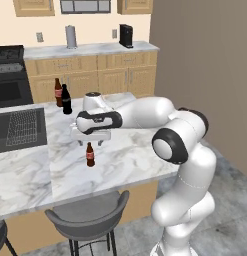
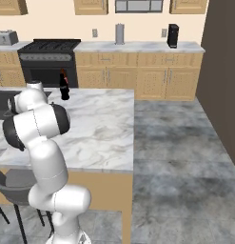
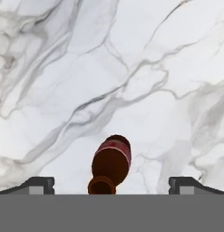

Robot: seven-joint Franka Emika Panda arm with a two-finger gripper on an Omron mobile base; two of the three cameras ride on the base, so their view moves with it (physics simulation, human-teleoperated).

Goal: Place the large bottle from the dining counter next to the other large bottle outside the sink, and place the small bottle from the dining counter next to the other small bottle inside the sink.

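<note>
Right under the hand camera stood the small bottle (image 3: 111, 165), brown with a red label, upright on the dining counter (image 3: 145, 72), its open-looking neck pointing up toward the lens. Either side of it sat the two dark fingertips (image 3: 38, 185), spread as wide as they go, and nothing was between them; the bottle was not gripped. From the left base camera, the gripper (image 1: 90, 140) hung just above that same little bottle (image 1: 90, 154), which stood alone on the marble (image 1: 130, 155), near the front edge. Palm down, jaws released, the hand was lined up over it but not touching.

Further back on the counter, the large bottle (image 1: 58, 92), brown with its red label, stood just beside the other large bottle (image 1: 67, 99), the glossy black one; whether they touched could not be told. Both were upright, right next to the sink (image 1: 17, 130) but outside it, by its wire rack. From the right base camera the black bottle (image 2: 64, 88) showed at the counter's far edge, with the brown one (image 2: 61, 78) mostly hidden behind it.

A grey stool (image 1: 87, 215) sat tucked under the counter's near side.
</note>
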